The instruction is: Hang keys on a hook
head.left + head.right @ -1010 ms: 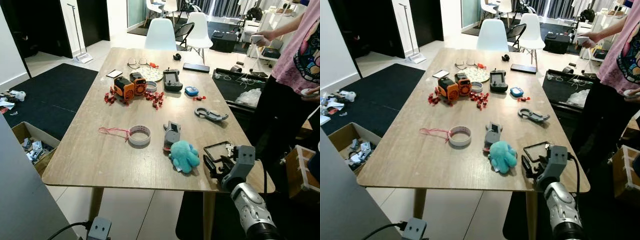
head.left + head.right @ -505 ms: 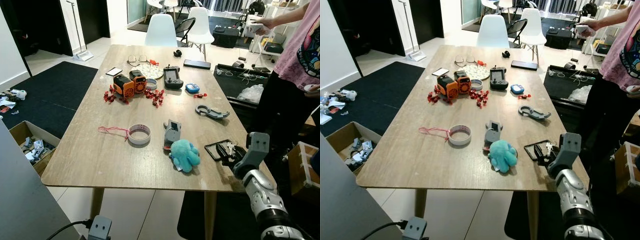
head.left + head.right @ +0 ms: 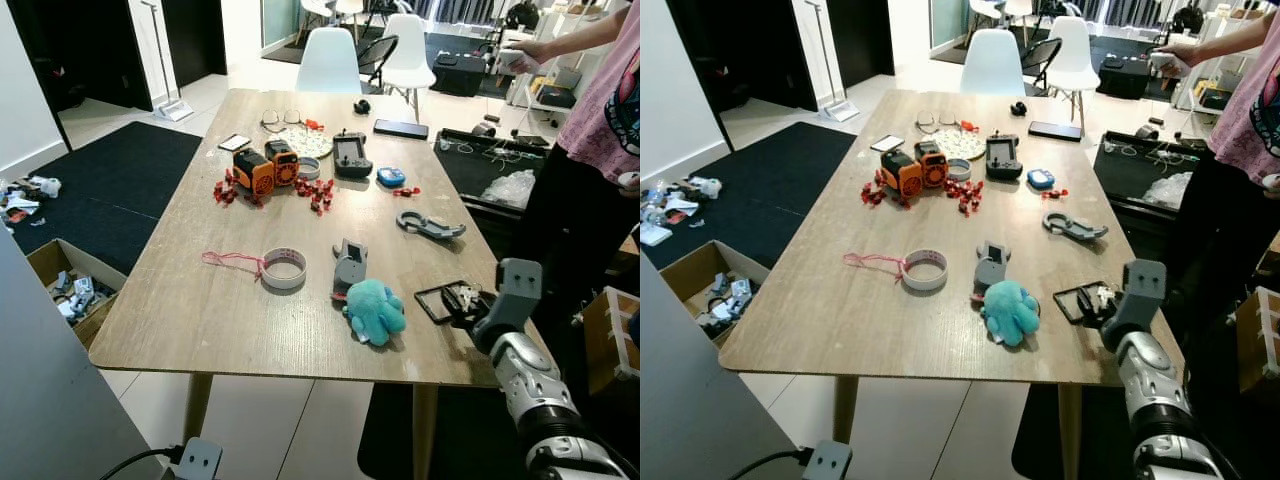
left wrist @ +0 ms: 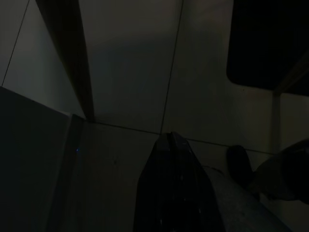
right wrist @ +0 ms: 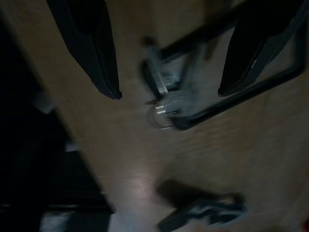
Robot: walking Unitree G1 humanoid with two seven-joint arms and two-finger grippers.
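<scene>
Above the blurred keys, right claw hangs spread; left claw unclear.

The table is pale wood with a smooth, matt top. The keys look like shiny metal on a thin black frame. The teal octopus toy is soft and fuzzy. The right gripper has matt black fingers.

A pale wood-grain table is strewn with a teal plush toy, orange and black gadgets, scattered red pieces and a white tape roll trailing pink string.
</scene>
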